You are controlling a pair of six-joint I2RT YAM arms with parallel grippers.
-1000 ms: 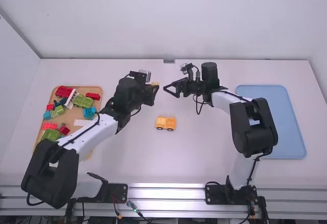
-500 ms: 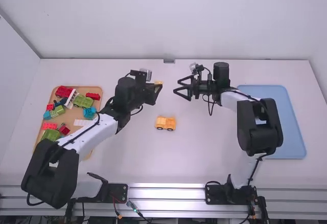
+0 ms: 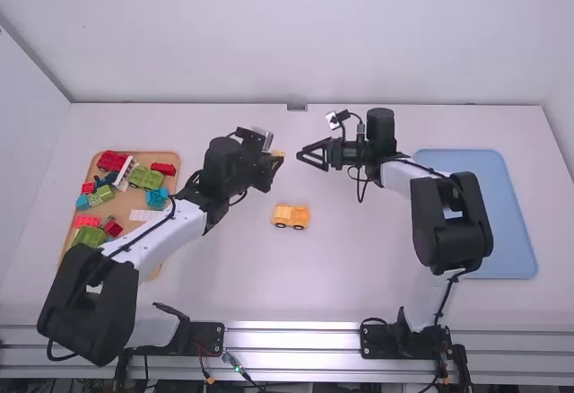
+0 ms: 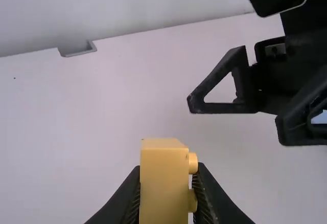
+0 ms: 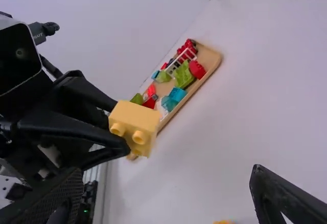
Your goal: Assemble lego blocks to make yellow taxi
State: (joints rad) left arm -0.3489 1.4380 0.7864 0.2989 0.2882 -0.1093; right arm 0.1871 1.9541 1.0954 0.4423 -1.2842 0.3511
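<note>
My left gripper (image 3: 272, 167) is raised over the table left of centre, shut on a yellow block (image 3: 277, 153). In the left wrist view this yellow block (image 4: 164, 183) stands between the fingers of my left gripper (image 4: 166, 196), its studs facing sideways. Facing it across a gap is my right gripper (image 3: 305, 155), open with nothing between its fingers; in the right wrist view, my right gripper (image 5: 166, 196) has its fingers wide apart, and the held yellow block (image 5: 135, 124) shows two studs. An orange-yellow car base with wheels (image 3: 291, 216) sits on the table nearer the arm bases.
A wooden tray (image 3: 170, 158) with red, green and teal pieces lies at the left, partly behind the left arm. At the right is a blue tray (image 3: 466, 158), with the right arm over its left edge. A wall borders the table's far side.
The right gripper first drew back to the right, then came slightly left again and turned. The left gripper tilted a little, still holding the yellow block.
</note>
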